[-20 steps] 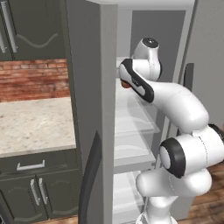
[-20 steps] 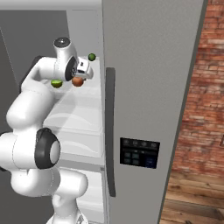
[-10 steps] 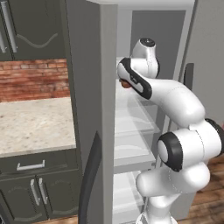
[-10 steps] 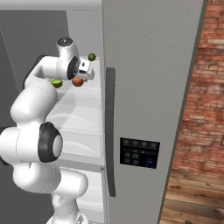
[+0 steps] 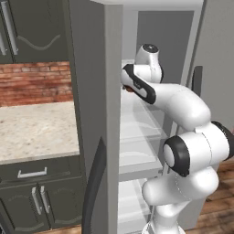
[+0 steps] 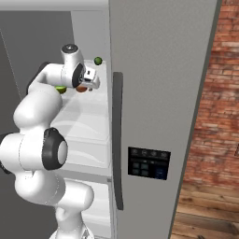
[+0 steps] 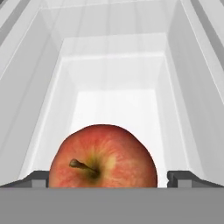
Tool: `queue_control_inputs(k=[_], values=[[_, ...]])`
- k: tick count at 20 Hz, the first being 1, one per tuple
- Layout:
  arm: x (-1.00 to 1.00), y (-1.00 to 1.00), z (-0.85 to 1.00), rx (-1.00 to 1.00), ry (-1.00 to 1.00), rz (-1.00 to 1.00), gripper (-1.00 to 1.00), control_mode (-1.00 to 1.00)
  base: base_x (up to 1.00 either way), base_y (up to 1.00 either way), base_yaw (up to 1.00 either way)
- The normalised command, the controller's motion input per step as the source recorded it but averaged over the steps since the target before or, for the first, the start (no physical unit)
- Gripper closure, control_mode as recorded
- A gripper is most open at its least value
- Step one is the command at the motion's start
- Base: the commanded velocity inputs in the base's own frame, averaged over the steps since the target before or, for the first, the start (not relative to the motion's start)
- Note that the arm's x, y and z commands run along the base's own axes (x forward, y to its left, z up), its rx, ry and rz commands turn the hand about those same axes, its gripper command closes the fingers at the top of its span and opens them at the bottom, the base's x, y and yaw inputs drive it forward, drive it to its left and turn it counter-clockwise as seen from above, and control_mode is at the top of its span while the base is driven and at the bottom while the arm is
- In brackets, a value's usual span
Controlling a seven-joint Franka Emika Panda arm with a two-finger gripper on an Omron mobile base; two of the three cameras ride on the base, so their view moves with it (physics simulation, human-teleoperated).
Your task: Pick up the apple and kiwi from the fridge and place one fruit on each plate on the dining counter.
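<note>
Grey fridge (image 6: pixel 158 93) stands open, its door with the black dispenser panel (image 6: pixel 148 163) at 3 o'clock in the right base view and the other door edge-on at 9 o'clock in the left base view. White shelves (image 5: pixel 139 132) run back inside it.

Dark cabinets (image 5: pixel 32 27) and a brick wall (image 5: pixel 34 82) sit above a speckled stone counter (image 5: pixel 36 130) at 9 o'clock in the left base view. Wooden floor (image 6: pixel 200 210) shows at 4 o'clock in the right base view.

White arm (image 5: pixel 183 105) reaches from the base up into the upper part of the fridge.

Gripper (image 7: pixel 109 181) is spread, one dark fingertip (image 7: pixel 37 178) at 8 o'clock and the other at 4 o'clock of the hand view. The apple (image 7: pixel 103 156) lies between them, stem toward the camera. Whether the tips touch its skin cannot be told: the contact zone falls under the bottom edge.

Apple in the right base view (image 6: pixel 82 88) is a small red patch just below the hand, on the upper shelf; in the left base view (image 5: pixel 129 89) only a sliver shows beside the wrist.

Kiwi (image 6: pixel 60 88) lies on the same shelf at 9 o'clock of the apple, partly behind the arm. A darker green round fruit (image 6: pixel 98 60) sits at 1 o'clock of the hand, near the door edge.
</note>
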Motion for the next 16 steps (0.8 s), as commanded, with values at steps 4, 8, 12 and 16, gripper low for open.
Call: queue_control_inputs(k=[4,8,12,16], values=[[0.00,0.01,-0.27,0.00,0.06,0.00,-1.00,-1.00,0.00,0.00,0.00],[0.00,0.00,-0.06,0.00,0.00,0.00,-1.00,-1.00,0.00,0.00,0.00],[0.00,0.00,-0.03,0.00,0.01,0.00,-1.00,-1.00,0.00,0.00,0.00],[0.00,0.00,-0.09,0.02,0.01,0.00,1.00,-1.00,0.00,0.00,0.00]])
